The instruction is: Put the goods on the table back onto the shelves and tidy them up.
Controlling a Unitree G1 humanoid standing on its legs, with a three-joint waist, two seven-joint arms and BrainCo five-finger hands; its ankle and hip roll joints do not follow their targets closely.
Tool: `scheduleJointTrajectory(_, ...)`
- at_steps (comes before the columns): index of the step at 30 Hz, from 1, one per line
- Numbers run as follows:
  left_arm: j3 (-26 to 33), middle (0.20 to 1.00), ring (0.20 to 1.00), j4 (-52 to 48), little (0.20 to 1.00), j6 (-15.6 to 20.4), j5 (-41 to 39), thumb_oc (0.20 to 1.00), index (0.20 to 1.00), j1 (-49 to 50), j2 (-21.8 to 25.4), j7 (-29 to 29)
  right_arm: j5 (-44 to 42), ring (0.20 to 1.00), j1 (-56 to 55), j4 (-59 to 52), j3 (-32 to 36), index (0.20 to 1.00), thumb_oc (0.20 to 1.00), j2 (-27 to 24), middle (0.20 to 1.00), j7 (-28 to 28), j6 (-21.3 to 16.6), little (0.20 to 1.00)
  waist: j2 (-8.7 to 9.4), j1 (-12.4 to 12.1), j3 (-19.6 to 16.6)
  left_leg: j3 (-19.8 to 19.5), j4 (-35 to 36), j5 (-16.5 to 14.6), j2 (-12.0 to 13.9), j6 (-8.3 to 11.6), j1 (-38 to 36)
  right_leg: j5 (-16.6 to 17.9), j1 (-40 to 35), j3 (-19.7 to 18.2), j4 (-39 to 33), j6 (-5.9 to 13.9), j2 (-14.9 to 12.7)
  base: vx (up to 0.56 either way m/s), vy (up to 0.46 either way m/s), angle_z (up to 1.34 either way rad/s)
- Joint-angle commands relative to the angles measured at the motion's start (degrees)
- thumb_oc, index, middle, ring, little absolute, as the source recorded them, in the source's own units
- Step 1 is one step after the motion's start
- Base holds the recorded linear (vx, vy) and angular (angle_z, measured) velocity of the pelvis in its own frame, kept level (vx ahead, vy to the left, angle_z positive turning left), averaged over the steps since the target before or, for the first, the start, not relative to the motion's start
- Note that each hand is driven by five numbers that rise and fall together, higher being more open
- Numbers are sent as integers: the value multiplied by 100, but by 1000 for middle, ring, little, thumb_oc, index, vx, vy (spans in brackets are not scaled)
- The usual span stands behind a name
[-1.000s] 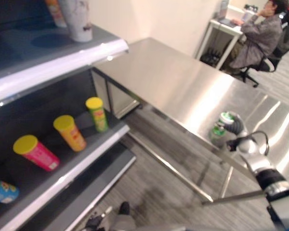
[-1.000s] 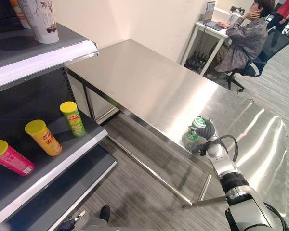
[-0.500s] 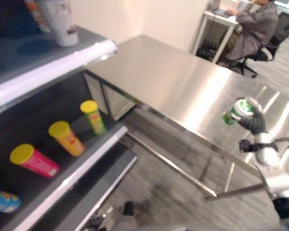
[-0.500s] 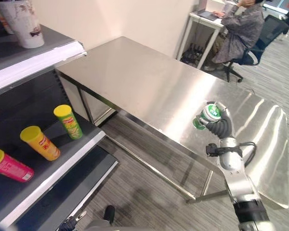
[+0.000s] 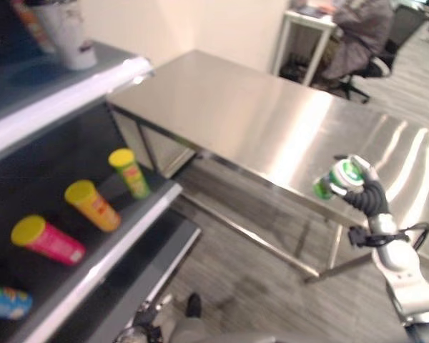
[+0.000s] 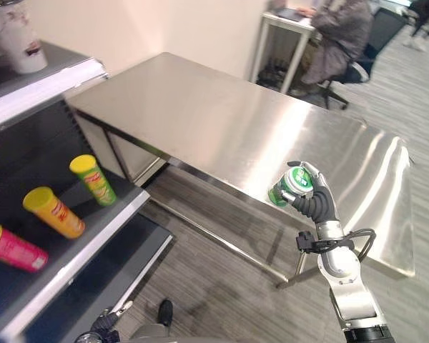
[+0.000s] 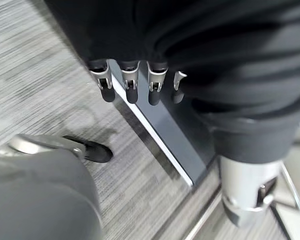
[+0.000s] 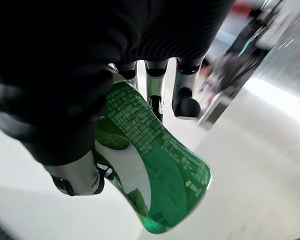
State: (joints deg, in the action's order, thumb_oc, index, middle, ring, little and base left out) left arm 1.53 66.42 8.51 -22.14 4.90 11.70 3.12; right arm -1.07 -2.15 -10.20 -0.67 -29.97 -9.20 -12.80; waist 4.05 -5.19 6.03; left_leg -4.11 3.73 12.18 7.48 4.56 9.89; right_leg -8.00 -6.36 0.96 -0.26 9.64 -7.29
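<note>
Fingers and thumb of the right hand (image 6: 311, 200) were curled round a green bottle with a narrowed waist and a pale top, held tilted in the air just off the near edge of the steel table (image 6: 222, 121). In the right wrist view the bottle's (image 8: 150, 165) glossy green side carried white and darker green patches and fine print, with silver dark-tipped fingers (image 8: 185, 90) wrapped over it and the thumb pressed against its other side.

The left hand (image 7: 140, 82) hung low above grey, finely striped floor (image 7: 35, 95), well short of the table; its fingers were straight, relaxed and holding nothing.

That table was a long rectangle of brushed, reflective metal on thin metal legs. Left of the table stood a dark shelving unit (image 6: 64, 257) with pale front edges. On its lower shelf, three round tubes with yellow lids stood upright: a green tube (image 6: 93, 179) nearest the table, an orange tube (image 6: 53, 211) beside it, and a pink tube (image 6: 13, 246) farther from the table. Past the pink one, a blue tube (image 5: 6, 301) stood upright. On the upper shelf stood a white patterned cup (image 6: 16, 39).

Beyond the table's far end, a person (image 6: 336, 32) in grey sat on an office chair at a small white desk (image 6: 286, 28).
</note>
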Motion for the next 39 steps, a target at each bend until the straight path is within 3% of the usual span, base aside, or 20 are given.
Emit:
scheduleJointTrajectory(1, 260, 1000, 1000, 202, 1000, 61, -780, 1000, 1000, -232, 11, -13, -544, 200, 485, -650, 111, 200, 200, -26, 200, -68, -567, 200, 150, -170, 210, -416, 4, -251, 260, 264, 208, -171, 49, -128, 175, -314, 111, -304, -394, 106)
scheduleJointTrajectory(2, 423, 1000, 1000, 224, 1000, 108, -1155, 1000, 1000, -261, -52, 92, -551, 200, 536, -725, 44, 200, 200, -65, 200, -77, -576, 200, 112, -192, 306, -520, 71, -43, 265, 349, 331, -160, 77, -47, 192, -362, 210, -400, -223, 107)
scheduleJointTrajectory(5, 695, 1000, 1000, 326, 1000, 28, -1940, 1000, 1000, -200, -459, -93, -899, 200, 630, -874, -154, 200, 200, -191, 200, 75, -575, 200, 92, -49, 373, 106, 126, -123, 215, 196, 604, 70, 290, 321, 61, -361, 260, -351, -139, 87)
scheduleJointTrajectory(7, 1140, 1000, 1000, 132, 1000, 203, -2329, 1000, 1000, -80, -418, -48, -1163, 200, 536, -1005, -399, 200, 200, -267, 200, 346, -582, 200, 77, 21, 294, 585, -294, -361, 283, 154, 272, 383, 337, 709, -292, -376, 148, -340, -86, 64)
scheduleJointTrajectory(12, 1253, 1000, 1000, 425, 1000, 171, -2132, 1000, 1000, 45, -468, -77, -1259, 200, 660, -1009, -723, 200, 200, -299, 200, 625, -600, 200, -5, 171, 127, 686, -677, -855, 511, 154, -544, 553, 417, 1040, -315, -428, -1, -169, 58, 56)
scheduleJointTrajectory(15, 1177, 1000, 1000, 632, 1000, 87, -1939, 1000, 1000, 101, -580, -134, -1550, 200, 620, -1100, -810, 200, 200, -357, 200, 843, -614, 200, -207, 446, -122, 1067, -365, -431, 1189, 377, -1148, 580, 514, 1258, -142, -320, -194, -98, 293, 77)
scheduleJointTrajectory(20, 982, 1000, 1000, 731, 1000, 72, -1521, 1000, 1000, 81, -505, -76, -1565, 200, 514, -1049, -728, 200, 200, -503, 200, 796, -627, 200, -433, 569, -239, 1228, -15, 313, 1755, 738, -1088, 633, 481, 1479, -38, -68, -594, -58, 396, 74)
scheduleJointTrajectory(22, 923, 1000, 1000, 751, 1000, 22, -1461, 1000, 1000, 107, -554, -93, -1565, 200, 478, -1083, -706, 200, 200, -464, 200, 788, -602, 200, -486, 564, -284, 1116, -54, 136, 1697, 777, -1099, 744, 450, 1440, -17, 38, -777, -4, 429, 104)
scheduleJointTrajectory(23, 891, 1000, 1000, 786, 1000, 2, -1314, 1000, 1000, 130, -549, -112, -1527, 200, 375, -1075, -654, 200, 200, -440, 200, 787, -576, 200, -460, 583, -323, 1119, -150, -229, 1591, 754, -1055, 853, 381, 1507, -51, 143, -989, -5, 484, 56)
scheduleJointTrajectory(24, 828, 1000, 1000, 800, 1000, -3, -1019, 1000, 1000, 81, -511, -85, -1382, 200, 139, -1095, -503, 200, 200, -360, 200, 769, -485, 200, -402, 586, -377, 1135, -224, -888, 1318, 688, -1052, 1067, 312, 1590, -33, 279, -1384, -4, 493, 25)
scheduleJointTrajectory(25, 820, 1000, 1000, 800, 1000, -3, -1015, 1000, 1000, 84, -505, -83, -1379, 200, 122, -1108, -492, 200, 200, -354, 200, 770, -478, 200, -369, 590, -377, 1122, -265, -916, 1274, 668, -1034, 1075, 296, 1601, -44, 300, -1428, -6, 539, 17)
scheduleJointTrajectory(27, 619, 1000, 1000, 744, 1000, -2, -685, 1000, 1000, 10, -420, -78, -1226, 200, 45, -1104, -455, 200, 200, -190, 200, 771, -395, 200, -250, 585, -325, 1086, -376, -1310, 787, 421, -1017, 1522, 343, 1594, 211, 372, -1915, -25, 424, 50)
scheduleJointTrajectory(29, 412, 1000, 1000, 642, 1000, -24, -302, 1000, 1000, -29, -264, -109, -1099, 200, 14, -1037, -447, 200, 200, 37, 200, 690, -355, 200, -176, 571, -250, 1115, -333, -1477, 328, 186, -1115, 2076, 356, 1636, 514, 354, -2310, -28, 478, 24)
scheduleJointTrajectory(30, 334, 1000, 1000, 585, 1000, 3, -282, 1000, 1000, -32, -216, -55, -1019, 200, 79, -985, -547, 200, 200, 118, 200, 649, -306, 200, -175, 570, -184, 1186, -286, -1516, 150, 94, -1204, 2633, 374, 1757, 675, 378, -2557, -29, 597, 25)
scheduleJointTrajectory(31, 316, 1000, 1000, 506, 1000, -18, -251, 1000, 1000, -7, -141, -25, -972, 200, 173, -983, -668, 200, 200, 228, 200, 601, -346, 200, -232, 598, -98, 1243, -145, -1501, -68, -60, -1364, 2742, 536, 1873, 1010, 285, -2682, -12, 582, 28)
scheduleJointTrajectory(32, 295, 1000, 1000, 514, 1000, -22, -207, 1000, 1000, 12, -120, -23, -956, 200, 167, -1017, -672, 200, 200, 230, 200, 588, -367, 200, -270, 649, -82, 1220, -66, -1495, -110, -102, -1447, 2602, 603, 1733, 1122, 207, -2485, 19, 512, 18)
scheduleJointTrajectory(35, 241, 1000, 1000, 744, 1000, -45, 10, 1000, 1000, 47, -116, -141, -1032, 200, 19, -1171, -513, 200, 200, 151, 200, 643, -426, 200, -373, 870, -51, 1045, 100, -1397, -261, -259, -1520, 1393, 998, 1082, 1161, -169, -1190, 44, 324, 29)
scheduleJointTrajectory(36, 240, 1000, 1000, 747, 1000, -43, 10, 1000, 1000, 44, -117, -142, -1034, 200, 17, -1174, -509, 200, 200, 149, 200, 644, -424, 200, -378, 866, -63, 1046, 105, -1386, -254, -254, -1504, 1397, 1016, 1082, 1159, -179, -1182, 79, 217, 42)
scheduleJointTrajectory(37, 229, 1000, 1000, 879, 1000, -68, 139, 1000, 1000, 76, -141, -190, -1061, 200, -82, -1245, -441, 200, 200, 80, 200, 666, -490, 200, -361, 939, -52, 1007, 127, -1410, -375, -298, -1568, 1015, 1155, 911, 990, -317, -510, 66, 140, 50)
scheduleJointTrajectory(39, 203, 1000, 1000, 882, 1000, -62, 204, 1000, 1000, 41, -148, -219, -1071, 200, -130, -1232, -434, 200, 200, 54, 200, 705, -545, 200, -276, 997, 2, 951, 127, -1430, -509, -337, -1605, 973, 1297, 645, 783, -350, 20, 52, 120, 26)
